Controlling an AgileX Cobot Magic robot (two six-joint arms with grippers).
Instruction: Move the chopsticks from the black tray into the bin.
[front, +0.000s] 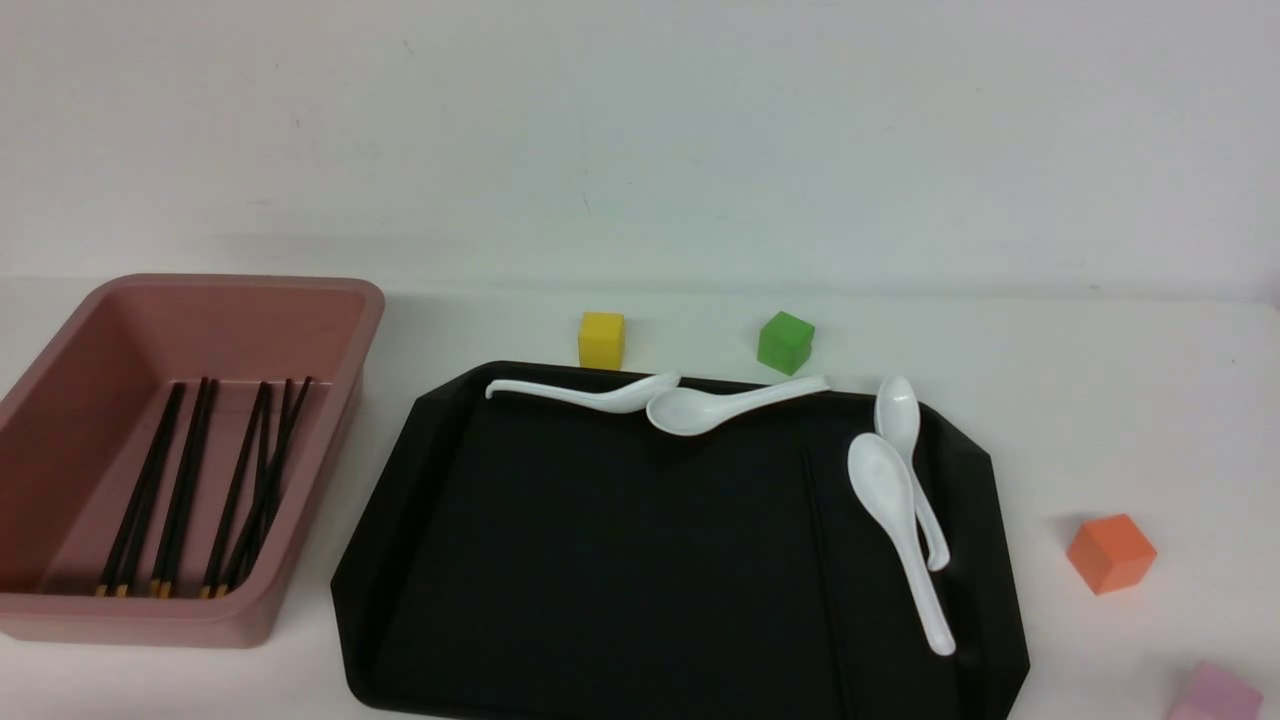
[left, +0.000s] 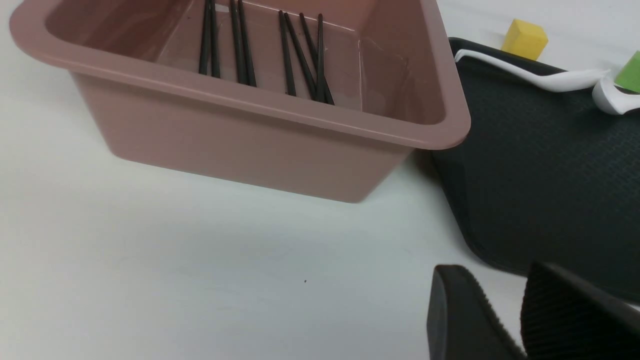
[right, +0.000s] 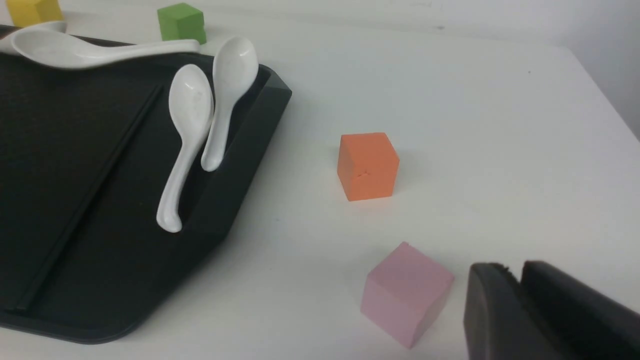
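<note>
**Chopsticks lie in the pink tub, one pair left on the tray**

The left gripper hangs over bare table, its black ribbed fingers part open on nothing. The right gripper has its jaws slightly open beside a pink foam cube.

The thin black chopsticks with gold-banded ends lie well away from both grippers, on the floor of the deep dusty-pink plastic bin. Their long axes run near to far, gold ends nearest.

On the wide matte-black tray a faint dark pair of sticks also runs near to far, beside white ceramic spoons.
</note>
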